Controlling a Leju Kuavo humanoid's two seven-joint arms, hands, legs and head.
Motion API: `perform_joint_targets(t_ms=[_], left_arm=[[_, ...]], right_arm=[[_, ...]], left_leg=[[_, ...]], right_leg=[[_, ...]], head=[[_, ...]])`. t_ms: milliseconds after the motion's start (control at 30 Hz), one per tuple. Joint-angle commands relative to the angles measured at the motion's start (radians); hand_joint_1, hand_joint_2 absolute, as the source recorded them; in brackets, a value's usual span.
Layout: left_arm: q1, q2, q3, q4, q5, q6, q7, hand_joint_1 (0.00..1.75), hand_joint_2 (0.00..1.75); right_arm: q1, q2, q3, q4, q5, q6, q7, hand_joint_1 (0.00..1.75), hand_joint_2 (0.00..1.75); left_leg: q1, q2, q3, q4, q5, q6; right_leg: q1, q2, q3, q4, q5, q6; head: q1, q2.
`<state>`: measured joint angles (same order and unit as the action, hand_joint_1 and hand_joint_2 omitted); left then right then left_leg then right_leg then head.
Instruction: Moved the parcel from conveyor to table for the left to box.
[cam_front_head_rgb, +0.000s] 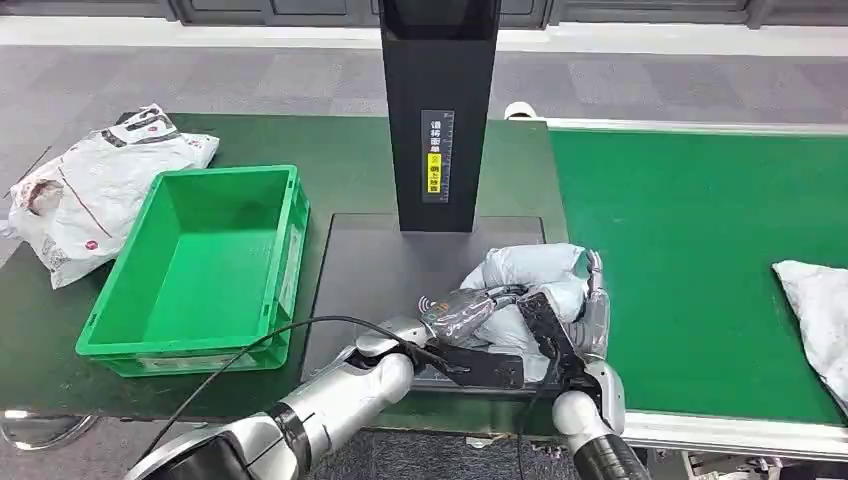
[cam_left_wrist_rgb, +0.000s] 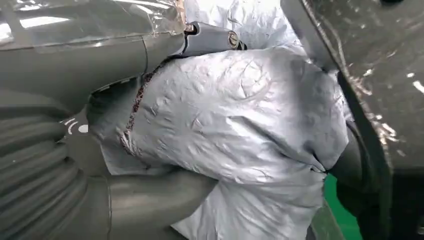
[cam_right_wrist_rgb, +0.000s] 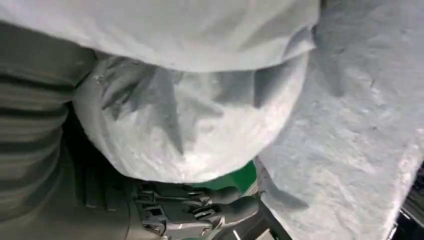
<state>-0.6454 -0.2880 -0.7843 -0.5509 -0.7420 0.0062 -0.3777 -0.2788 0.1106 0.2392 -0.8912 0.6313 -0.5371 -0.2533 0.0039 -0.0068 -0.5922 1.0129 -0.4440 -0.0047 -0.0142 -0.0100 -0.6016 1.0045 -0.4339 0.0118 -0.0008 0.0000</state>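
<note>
So the grey parcel (cam_front_head_rgb: 530, 285) sits on the dark table plate (cam_front_head_rgb: 370, 260), right at the edge where the green conveyor (cam_front_head_rgb: 690, 250) starts, roughly 5 o'clock from the black post (cam_front_head_rgb: 438, 110). Both hands are on it. The left hand (cam_front_head_rgb: 462, 315) presses in from the parcel's 8 o'clock side; in the left wrist view its thumb (cam_left_wrist_rgb: 150, 195) and fingers wrap the crinkly bag (cam_left_wrist_rgb: 230, 135), so it's gripping the parcel. The right hand (cam_front_head_rgb: 590, 310) hugs the 3 o'clock side, fingers running up along the bag, and the right wrist view has the plastic (cam_right_wrist_rgb: 200, 120) bunched against the palm with the dark fingers (cam_right_wrist_rgb: 190, 210) open under it, so that one's only bracing.

The green box (cam_front_head_rgb: 200, 265) sits open at about 9 o'clock from the parcel, well apart. A white mail bag (cam_front_head_rgb: 95, 185) lies past it at 10 o'clock. Another pale bag (cam_front_head_rgb: 815, 310) rests on the conveyor out at 3 o'clock.
</note>
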Motion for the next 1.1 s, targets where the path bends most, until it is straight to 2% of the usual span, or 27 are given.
perform_joint_targets(t_ms=[33,100,167,267,467,500,567,600,633,767,800,900,933,1067,1100], left_arm=[[0.006,0.014,0.112,0.011,0.038,0.206,0.053,1.75,1.75],[0.004,0.019,0.15,-0.007,0.056,0.242,0.059,1.75,1.75],[-0.008,0.033,0.233,-0.06,0.069,0.44,0.057,1.75,1.75],[-0.045,0.054,0.251,-0.072,0.078,0.398,0.057,1.75,1.75],[-0.031,0.048,0.253,-0.076,0.074,0.401,0.059,1.75,1.75],[-0.026,0.046,0.278,-0.092,0.081,0.473,0.054,1.75,1.75],[-0.042,0.054,0.285,-0.092,0.085,0.457,0.055,1.75,1.75],[-0.043,0.057,0.314,-0.115,0.096,0.521,0.051,1.75,1.75],[-0.061,0.067,0.351,-0.129,0.111,0.586,0.051,1.75,1.75],[-0.111,0.162,0.432,-0.203,0.049,0.666,0.116,1.75,1.75],[-0.073,0.186,0.527,-0.296,-0.01,0.692,0.148,1.75,1.75],[-0.013,0.251,0.639,-0.395,-0.099,0.692,0.172,1.75,1.75],[0.024,0.261,0.718,-0.446,-0.176,0.692,0.172,1.75,1.75],[0.144,0.261,0.988,-0.611,-0.442,0.692,0.173,1.75,1.75],[0.187,0.256,1.049,-0.665,-0.43,0.692,0.139,1.75,1.75]], right_arm=[[0.043,0.01,-0.07,-0.177,-0.059,-0.031,-0.106,0.0,1.75],[0.052,0.011,-0.08,-0.202,-0.069,-0.039,-0.108,0.0,1.75],[0.074,0.022,-0.115,-0.251,-0.14,-0.057,-0.149,0.0,1.75],[0.082,0.012,-0.118,-0.262,-0.147,-0.047,-0.153,0.0,1.75],[0.081,0.015,-0.119,-0.26,-0.15,-0.045,-0.155,0.0,1.75],[0.083,0.021,-0.129,-0.265,-0.16,-0.063,-0.167,0.0,1.75],[0.082,0.019,-0.13,-0.265,-0.161,-0.061,-0.169,0.0,1.75],[0.084,0.026,-0.142,-0.274,-0.175,-0.075,-0.176,0.0,1.75],[0.082,0.025,-0.15,-0.273,-0.19,-0.08,-0.193,0.0,1.75],[0.084,0.023,-0.17,-0.267,-0.205,-0.079,-0.21,0.0,1.75],[0.083,0.02,-0.181,-0.259,-0.204,-0.079,-0.209,0.0,1.75],[0.098,0.017,-0.199,-0.26,-0.207,-0.079,-0.216,0.0,1.75],[0.105,0.019,-0.209,-0.265,-0.206,-0.083,-0.222,0.0,1.75],[0.151,0.018,-0.246,-0.297,-0.205,-0.087,-0.218,0.0,1.75],[0.173,0.021,-0.255,-0.307,-0.198,-0.093,-0.218,0.0,1.75]], left_leg=[[0.0,0.003,0.001,-0.001,0.0,0.0],[0.0,0.002,0.0,-0.001,0.0,0.0],[0.0,0.004,-0.001,-0.002,0.001,-0.001],[0.001,0.003,-0.002,0.0,0.001,-0.001],[0.0,0.002,-0.001,-0.001,0.001,-0.001],[0.0,0.002,-0.002,0.0,0.001,-0.001],[0.001,0.003,-0.002,0.0,0.0,-0.001],[0.0,0.003,-0.003,0.0,0.0,-0.001],[0.001,0.004,-0.003,0.0,0.0,-0.001],[0.001,0.005,-0.005,0.001,0.0,-0.002],[0.0,0.005,-0.006,0.001,0.001,-0.002],[0.001,0.008,-0.004,-0.001,0.0,-0.002],[0.0,0.009,-0.004,-0.001,0.0,-0.002],[0.0,0.013,-0.002,-0.002,0.001,-0.003],[0.0,0.012,-0.003,-0.002,0.001,-0.003]], right_leg=[[0.0,0.003,-0.001,-0.001,0.001,-0.001],[0.0,0.002,-0.001,0.0,0.001,-0.001],[0.0,0.004,-0.002,-0.001,0.001,-0.001],[0.001,0.004,-0.004,0.0,0.001,-0.001],[0.0,0.004,-0.003,-0.001,0.0,-0.001],[0.0,0.003,-0.003,0.0,0.0,-0.001],[0.001,0.004,-0.004,-0.001,0.0,-0.001],[0.0,0.004,-0.004,0.0,0.0,-0.001],[0.001,0.005,-0.004,0.0,0.001,-0.001],[0.001,0.006,-0.007,0.001,0.001,-0.002],[0.0,0.007,-0.009,0.001,0.001,-0.002],[0.001,0.01,-0.008,0.0,0.002,-0.002],[0.0,0.011,-0.009,0.001,0.002,-0.002],[0.001,0.015,-0.008,0.0,0.002,-0.003],[0.001,0.014,-0.009,0.001,0.002,-0.003]], head=[[0.0,0.0],[0.0,0.0],[0.0,0.0],[0.0,0.0],[0.0,0.0],[0.0,0.0],[0.0,0.0],[0.0,0.0],[0.0,0.0],[0.0,0.0],[0.0,0.0],[0.0,0.0],[0.0,0.0],[0.0,0.0],[0.0,0.0]])
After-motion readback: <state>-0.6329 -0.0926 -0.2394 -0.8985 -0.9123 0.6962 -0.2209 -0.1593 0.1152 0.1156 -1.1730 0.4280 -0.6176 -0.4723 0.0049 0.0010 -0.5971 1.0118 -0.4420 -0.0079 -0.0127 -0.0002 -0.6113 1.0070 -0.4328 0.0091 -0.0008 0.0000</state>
